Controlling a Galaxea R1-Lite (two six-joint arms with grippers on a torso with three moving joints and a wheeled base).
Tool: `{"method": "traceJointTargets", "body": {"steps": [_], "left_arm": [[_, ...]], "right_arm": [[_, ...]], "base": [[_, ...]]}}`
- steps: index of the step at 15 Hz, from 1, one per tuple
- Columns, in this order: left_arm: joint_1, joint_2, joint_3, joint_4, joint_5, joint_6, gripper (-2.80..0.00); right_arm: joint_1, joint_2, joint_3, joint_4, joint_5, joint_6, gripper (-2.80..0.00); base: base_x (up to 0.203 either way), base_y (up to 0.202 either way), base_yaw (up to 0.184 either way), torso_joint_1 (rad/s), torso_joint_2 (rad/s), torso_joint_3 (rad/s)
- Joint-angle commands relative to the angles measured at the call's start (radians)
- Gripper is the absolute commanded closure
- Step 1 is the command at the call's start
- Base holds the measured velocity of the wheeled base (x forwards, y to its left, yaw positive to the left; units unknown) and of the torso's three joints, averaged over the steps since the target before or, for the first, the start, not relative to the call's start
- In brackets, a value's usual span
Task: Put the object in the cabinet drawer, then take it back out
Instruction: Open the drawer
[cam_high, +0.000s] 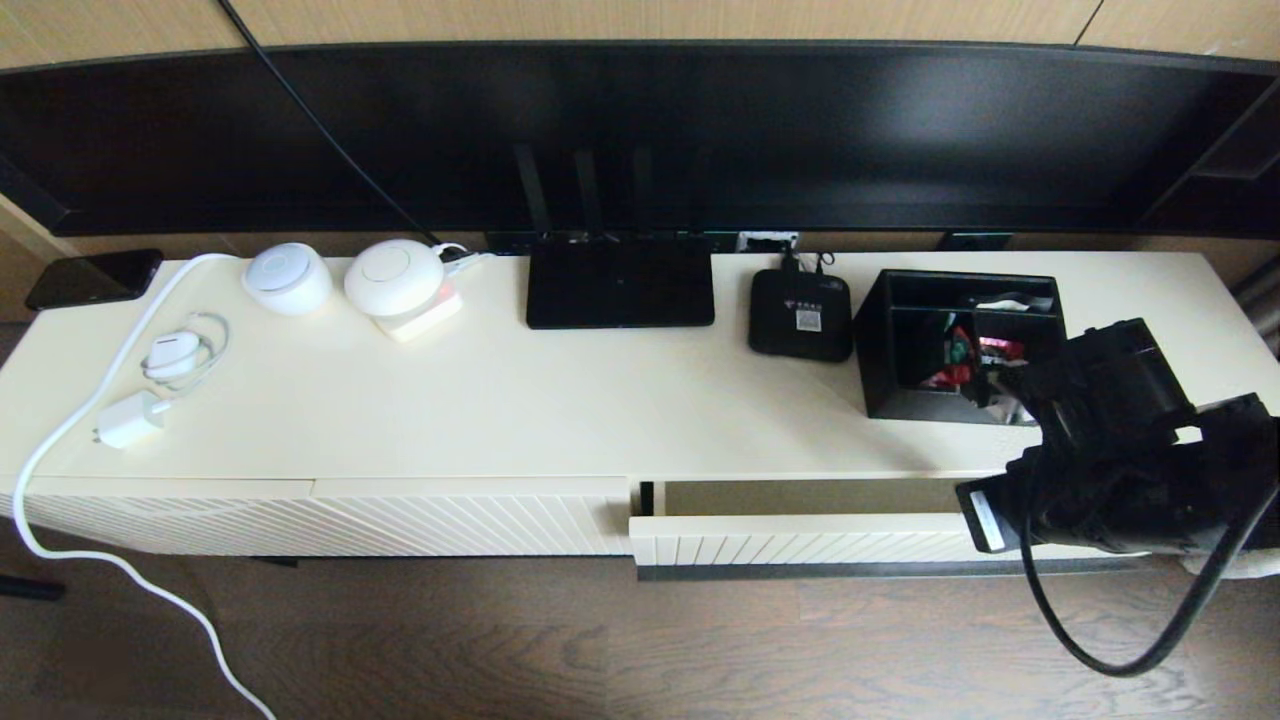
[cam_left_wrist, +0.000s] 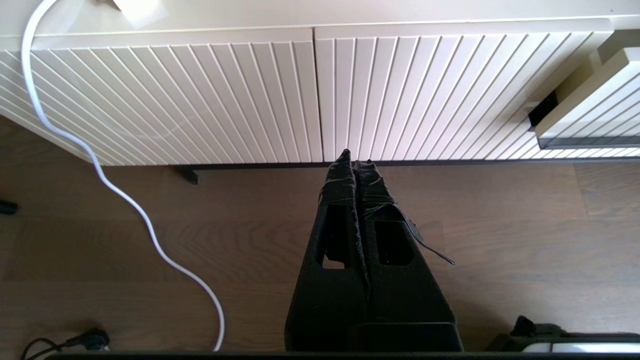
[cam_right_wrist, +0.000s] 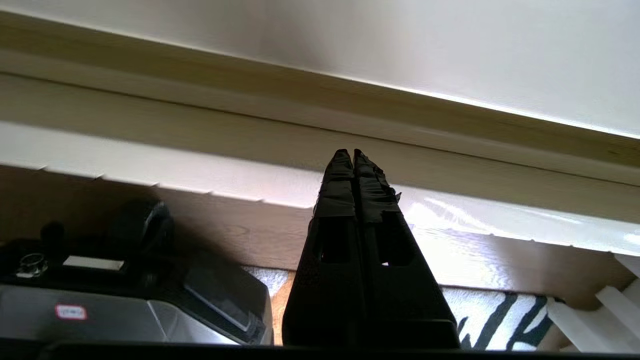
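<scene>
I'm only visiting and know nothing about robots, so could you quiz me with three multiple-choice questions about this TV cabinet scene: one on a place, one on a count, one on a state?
1. Where is the black organizer box?
A. on the cabinet top, right end
B. inside the drawer
C. on the floor

2. How many round white devices sit on the cabinet top, far left?
A. one
B. two
C. four

3. What state is the cabinet drawer in?
A. fully shut
B. removed
C. pulled partly open

Answers:
1 A, it stands beside the small black box.
2 B, two domes sit side by side.
3 C, its ribbed front stands out from the cabinet, showing a gap behind.
</scene>
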Motion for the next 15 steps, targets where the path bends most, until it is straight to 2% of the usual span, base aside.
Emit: {"method": "traceJointTargets", "body": {"steps": [1, 6, 10, 15], "left_arm": [[0.000, 0.002, 0.000, 0.000, 0.000, 0.000, 0.00], [0.000, 0.001, 0.000, 0.000, 0.000, 0.000, 0.00], [0.000, 0.002, 0.000, 0.000, 0.000, 0.000, 0.00], [0.000, 0.001, 0.000, 0.000, 0.000, 0.000, 0.00]], "right_arm": [[-0.007, 0.019, -0.001, -0.003, -0.001, 0.002, 0.00], [-0.010, 0.028, -0.013, -0.005, 0.002, 0.024, 0.00], [-0.010, 0.050, 0.035, -0.053, 0.000, 0.022, 0.00], [-0.008, 0.038, 0.059, -0.043, -0.003, 0.020, 0.00]], "base": [[0.000, 0.000, 0.000, 0.000, 0.00, 0.000], [0.000, 0.000, 0.000, 0.000, 0.00, 0.000], [0.000, 0.000, 0.000, 0.000, 0.00, 0.000], [0.000, 0.000, 0.000, 0.000, 0.00, 0.000]]}}
